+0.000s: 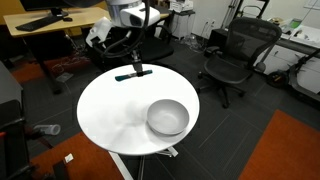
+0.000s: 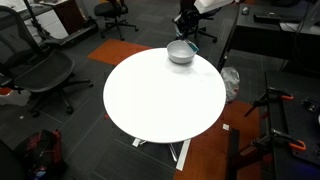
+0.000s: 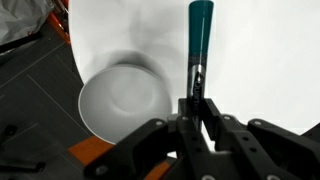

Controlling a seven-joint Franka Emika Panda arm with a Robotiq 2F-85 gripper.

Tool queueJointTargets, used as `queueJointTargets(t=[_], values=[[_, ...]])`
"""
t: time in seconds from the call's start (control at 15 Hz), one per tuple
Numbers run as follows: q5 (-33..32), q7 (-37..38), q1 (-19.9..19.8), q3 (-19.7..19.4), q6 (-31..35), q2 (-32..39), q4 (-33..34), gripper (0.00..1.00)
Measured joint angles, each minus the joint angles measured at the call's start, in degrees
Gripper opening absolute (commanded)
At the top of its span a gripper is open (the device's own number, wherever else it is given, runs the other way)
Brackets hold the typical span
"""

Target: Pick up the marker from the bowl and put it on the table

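Office chairs [image 1: 232, 60] crowd the floor around the round white desk [image 1: 110, 115]. In the wrist view the jaws are clamped on the dark middle of the marker [image 3: 200, 30], and its teal body reaches out over bare desk beside the empty bowl [image 3: 95, 110], not inside it. In an exterior view the marker [image 1: 133, 76] appears close to the desk's rim, though it is held well above the surface. If it is released from any height, the round barrel could bounce, roll and go over that edge.
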Motion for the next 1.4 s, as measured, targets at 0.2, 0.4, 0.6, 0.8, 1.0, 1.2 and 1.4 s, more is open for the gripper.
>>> queueJointTargets(t=[0.2, 0.4, 0.6, 0.8, 1.0, 1.2, 1.4], values=[[-1.8, -0.1, 1.4, 2.2, 1.7, -2.2, -4.5, 0.05], [-3.1, -0.2, 2.3, 3.9, 3.8, -2.7, -8.1, 0.05], [-3.4, -1.4, 2.5, 4.3, 5.9, -2.3, -10.9, 0.05], [-3.4, -3.1, 2.1, 4.1, 8.4, -0.8, -12.3, 0.05], [-3.3, -4.6, 1.5, 3.7, 11.4, 2.0, -12.5, 0.05], [-3.0, -5.9, 0.9, 3.5, 14.7, 5.1, -12.4, 0.05], [-2.7, -6.8, 0.4, 3.4, 17.3, 7.8, -12.0, 0.05]])
